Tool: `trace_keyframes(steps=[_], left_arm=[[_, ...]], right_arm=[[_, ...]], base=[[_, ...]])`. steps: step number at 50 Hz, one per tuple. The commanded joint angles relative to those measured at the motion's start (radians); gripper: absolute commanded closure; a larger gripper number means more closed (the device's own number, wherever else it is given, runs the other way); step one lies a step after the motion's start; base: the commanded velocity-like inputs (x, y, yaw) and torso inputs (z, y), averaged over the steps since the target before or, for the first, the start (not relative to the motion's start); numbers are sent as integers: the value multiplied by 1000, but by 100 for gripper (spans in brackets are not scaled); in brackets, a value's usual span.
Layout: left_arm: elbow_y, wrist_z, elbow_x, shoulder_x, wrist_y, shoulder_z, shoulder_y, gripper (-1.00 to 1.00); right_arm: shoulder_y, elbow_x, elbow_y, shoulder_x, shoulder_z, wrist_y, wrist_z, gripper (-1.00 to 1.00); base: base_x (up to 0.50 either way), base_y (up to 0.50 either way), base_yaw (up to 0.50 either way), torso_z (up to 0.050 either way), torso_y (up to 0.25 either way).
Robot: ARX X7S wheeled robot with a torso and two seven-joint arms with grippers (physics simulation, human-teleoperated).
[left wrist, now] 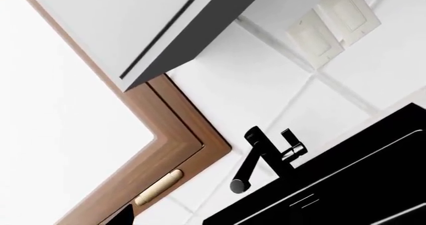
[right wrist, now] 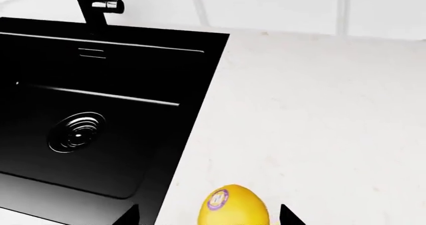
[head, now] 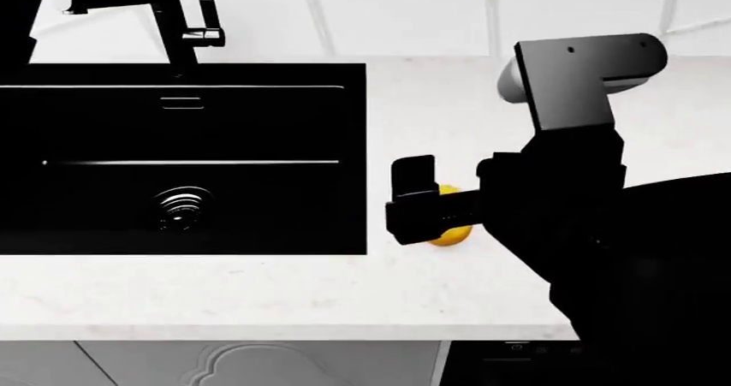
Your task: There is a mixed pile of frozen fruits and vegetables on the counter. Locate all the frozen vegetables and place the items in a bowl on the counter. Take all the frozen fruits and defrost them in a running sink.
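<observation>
Head view is showing me my right gripper [head: 425,204] sitting over the lemon [head: 449,232] on the counter [head: 457,292], just right of the sink [head: 183,159]; its black fingers are covering most of the fruit, so I cannot tell whether they are clamping it. In the right wrist picture the lemon [right wrist: 233,206] is lying between the two fingertips, cut off at the edge. The faucet [head: 171,26] is standing behind the basin. My left gripper is showing only in part, at the head view's top left edge and at the bottom of the left wrist view
</observation>
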Motion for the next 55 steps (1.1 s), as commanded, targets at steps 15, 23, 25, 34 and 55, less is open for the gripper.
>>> trace_keyframes(steps=[15, 23, 25, 34, 55], left_arm=[[12, 12, 14, -8, 11, 6, 16, -100], [16, 16, 19, -8, 18, 8, 24, -100], [17, 18, 21, -9, 20, 7, 26, -100], [20, 21, 23, -12, 25, 7, 29, -100], [32, 21, 24, -23, 36, 11, 41, -100]], right_arm=[[-94, -116, 59, 0, -60, 14, -70, -100], [-126, -181, 101, -17, -80, 16, -116, -100], [-132, -198, 112, -20, -86, 19, -123, -100], [-158, -245, 154, -43, -114, 25, -147, -100], [-225, -319, 223, -74, -170, 32, -201, -100]], base=[[0, 0, 0, 0, 0], [0, 0, 0, 0, 0], [0, 0, 0, 0, 0], [0, 0, 0, 0, 0], [0, 0, 0, 0, 0]])
